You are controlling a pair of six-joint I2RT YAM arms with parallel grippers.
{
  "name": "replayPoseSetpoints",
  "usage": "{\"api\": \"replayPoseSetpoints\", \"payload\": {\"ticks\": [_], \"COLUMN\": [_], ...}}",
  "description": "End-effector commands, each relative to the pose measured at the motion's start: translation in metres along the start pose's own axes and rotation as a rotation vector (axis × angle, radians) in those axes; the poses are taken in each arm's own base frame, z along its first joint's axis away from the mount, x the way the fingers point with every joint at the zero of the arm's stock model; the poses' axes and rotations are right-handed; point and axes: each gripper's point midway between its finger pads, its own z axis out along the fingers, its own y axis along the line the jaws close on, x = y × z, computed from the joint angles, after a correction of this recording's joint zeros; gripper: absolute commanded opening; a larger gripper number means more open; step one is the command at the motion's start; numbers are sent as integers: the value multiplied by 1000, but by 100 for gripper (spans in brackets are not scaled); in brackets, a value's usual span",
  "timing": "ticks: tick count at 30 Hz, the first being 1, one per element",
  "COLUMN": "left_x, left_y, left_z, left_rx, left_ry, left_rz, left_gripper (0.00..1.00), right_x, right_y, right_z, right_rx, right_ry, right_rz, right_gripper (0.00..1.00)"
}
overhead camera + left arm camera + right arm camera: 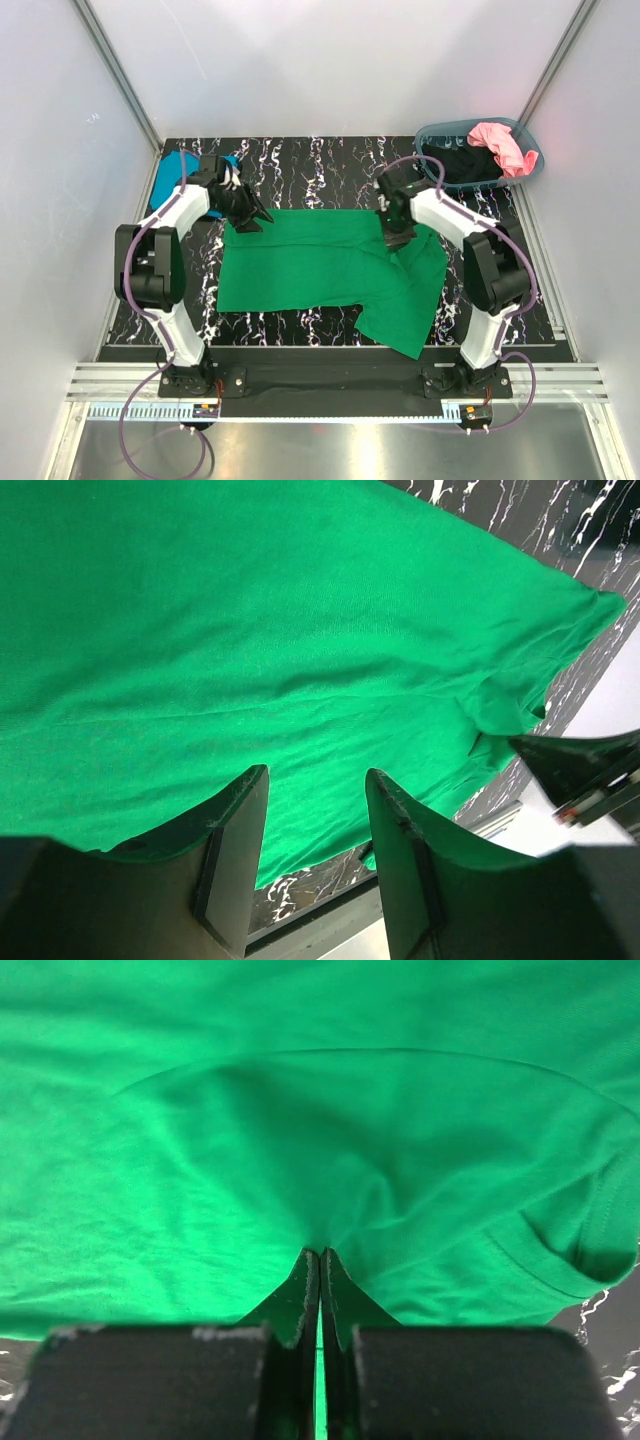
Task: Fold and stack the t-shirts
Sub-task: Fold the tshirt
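Note:
A bright green t-shirt (320,265) lies spread across the black marbled table (300,160), with one sleeve trailing toward the front right. My right gripper (392,238) is at the shirt's far right edge. In the right wrist view, the right gripper (320,1252) is shut on a puckered pinch of the green t-shirt (300,1130). My left gripper (245,215) hovers over the shirt's far left corner. In the left wrist view, the left gripper (316,775) stands open above the green t-shirt (280,630), with nothing between its fingers. A teal blue t-shirt (168,178) lies at the far left behind the left arm.
A grey-blue oval basket (437,131) stands at the far right corner, holding a pink t-shirt (500,146) and a black t-shirt (458,163). White walls with metal rails enclose the table on three sides. Both arm bases sit on the near rail (340,385).

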Motion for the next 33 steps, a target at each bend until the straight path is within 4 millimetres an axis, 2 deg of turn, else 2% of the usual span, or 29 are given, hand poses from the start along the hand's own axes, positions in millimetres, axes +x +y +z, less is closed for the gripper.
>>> {"api": "replayPoseSetpoints", "payload": {"ticks": [1,6,7,9,11,14,15,17,22,24,29,30,32,33], "left_x": [-6,-2,-2,-1,-2,-3,-2,-2,-1,-2,-1,-3,-5,-7], "left_y": [0,5,6,7,6,6,5,4,6,6,16,18,20,20], "left_z": [3,8,8,6,5,6,6,6,6,7,21,23,29,30], "left_rx": [12,5,3,-2,-3,-3,3,6,4,3,-12,-14,-17,-16], "left_ry": [-14,1,0,-1,-2,-5,-5,-7,-4,-6,14,16,22,21], "left_rz": [3,-11,-11,-6,-3,-7,-7,-11,-9,-5,-19,-23,-30,-31], "left_gripper": [49,49,49,49,49,49,49,49,49,49,49,49,49,49], "right_x": [-10,-2,-5,-11,-16,-16,-10,-15,-14,-13,-28,-24,-14,-3], "right_y": [2,-16,-22,-22,-25,-49,-56,-72,-83,-80,-43,-31,-14,-10], "right_z": [-17,4,3,-2,-9,-15,-18,-25,-25,-23,-54,-55,-54,-51], "right_rx": [-128,-44,-11,-9,10,157,200,294,358,352,165,150,86,74], "right_ry": [-12,50,40,27,5,10,34,12,25,38,-100,-103,-66,-31], "right_rz": [93,118,142,153,171,202,203,221,204,202,144,115,200,245], "right_gripper": [1,14,17,28,33,34,34,31,27,26,26,25,23,22]}}
